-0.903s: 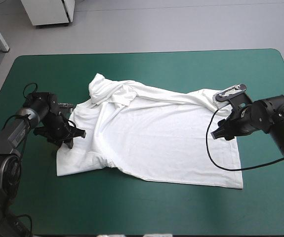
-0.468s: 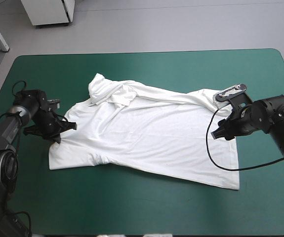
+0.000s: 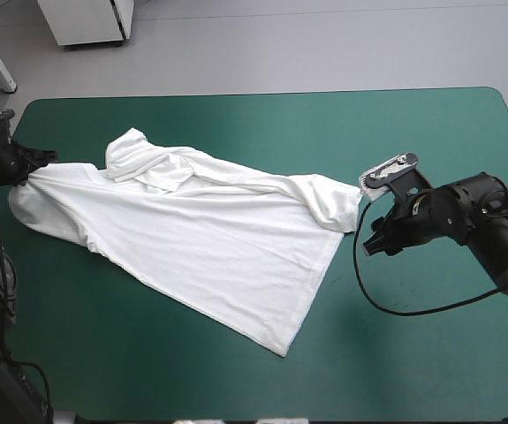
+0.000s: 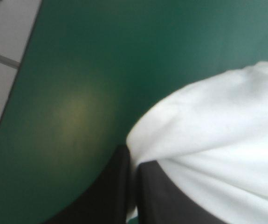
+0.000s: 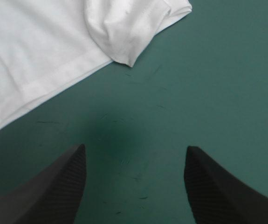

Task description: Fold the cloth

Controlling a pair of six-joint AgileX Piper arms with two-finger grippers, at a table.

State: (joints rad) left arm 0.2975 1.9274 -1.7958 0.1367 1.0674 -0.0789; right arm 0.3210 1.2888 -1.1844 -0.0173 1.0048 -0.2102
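In the high view, the white short-sleeved fabric T-shirt [image 3: 192, 234] is lying spread in a slanted band across the left half of the bench [image 3: 430, 124] with its teal-green cover. One end is reaching the bench's left edge, where the left end effector [image 3: 26, 159], with black fin-shaped fingers, is gripping it. The right end effector [image 3: 370, 243] is sitting just beside the shirt's bunched sleeve [image 3: 331, 199]. In the left wrist view, the left end effector [image 4: 133, 156] is pinching the T-shirt [image 4: 217, 135], its fingers all but closed on a white fold, with cloth bulging ahead of them. In the right wrist view, the right end effector [image 5: 134, 151] is standing wide and holding nothing. The T-shirt [image 5: 40, 51] is lying ahead of it, with the sleeve tip [image 5: 129, 58] nearest and not touching.
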